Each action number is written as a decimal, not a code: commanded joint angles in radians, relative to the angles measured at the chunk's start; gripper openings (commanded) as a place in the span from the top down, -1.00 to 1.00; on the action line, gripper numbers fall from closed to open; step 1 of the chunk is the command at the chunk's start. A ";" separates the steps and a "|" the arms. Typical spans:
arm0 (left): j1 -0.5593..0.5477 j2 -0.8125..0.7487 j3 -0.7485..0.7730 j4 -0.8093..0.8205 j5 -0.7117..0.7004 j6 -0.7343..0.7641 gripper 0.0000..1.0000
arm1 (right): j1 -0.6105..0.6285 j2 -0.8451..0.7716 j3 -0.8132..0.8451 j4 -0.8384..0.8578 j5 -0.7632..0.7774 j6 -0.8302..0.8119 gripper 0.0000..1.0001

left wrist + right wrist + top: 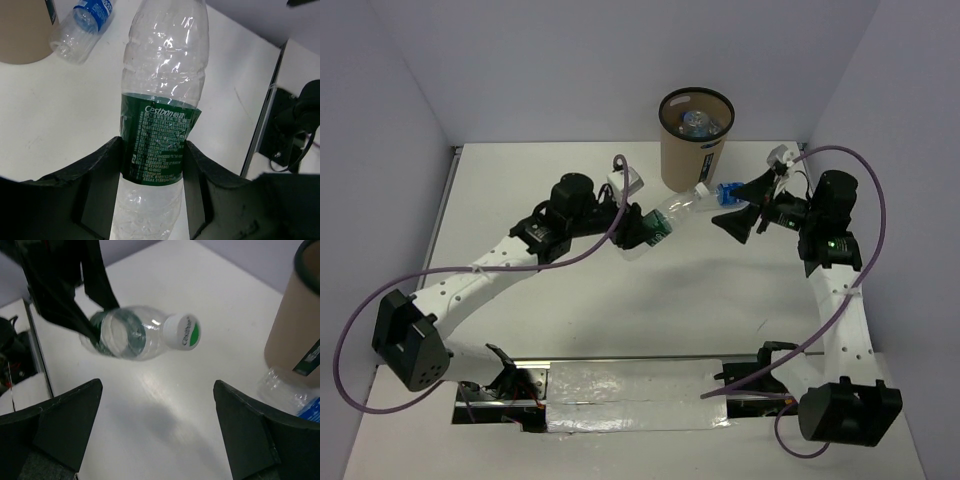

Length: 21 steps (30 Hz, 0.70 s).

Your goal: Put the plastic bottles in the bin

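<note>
Starting with the top external view, the long clear plastic bottle with a dark green label is clamped in the left gripper at its labelled lower half. It appears to be lifted off the white table. Its capped end points ahead of the fingers toward the open right gripper, past the tall tan-brown cylindrical bin. Inside the bin, a clear bottle with a blue label is visible; how many more lie under it cannot be told. A small clear blue-labelled bottle lies at the bin's foot, just ahead of the right gripper.

From the left wrist, both fingers are seen pressed against the green label, and the bottle's clear body runs straight ahead. The small clear blue-labelled bottle and the bin wall lie ahead and to the left.

From the right wrist, the right gripper is spread wide with nothing between its fingers. The white cap faces it from ahead. The bin rises ahead on the right.

The step in hand is judged to be handing the green-labelled bottle over to the right gripper. Release is best delayed until the right gripper has closed on the bottle.
</note>
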 commanded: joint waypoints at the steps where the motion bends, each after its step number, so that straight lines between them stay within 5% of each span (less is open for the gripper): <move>1: 0.005 -0.092 -0.077 0.239 0.006 -0.106 1.00 | 0.043 -0.040 -0.029 0.369 0.092 0.403 -0.99; 8: 0.005 -0.209 -0.225 0.411 0.018 -0.183 1.00 | 0.119 0.020 -0.084 0.538 0.110 0.727 -0.99; 13: 0.004 -0.210 -0.254 0.491 0.035 -0.226 1.00 | 0.241 0.057 -0.070 0.471 0.282 0.698 -0.99; 21: 0.004 -0.166 -0.242 0.528 0.060 -0.266 1.00 | 0.347 0.057 -0.102 0.601 0.281 0.734 -0.99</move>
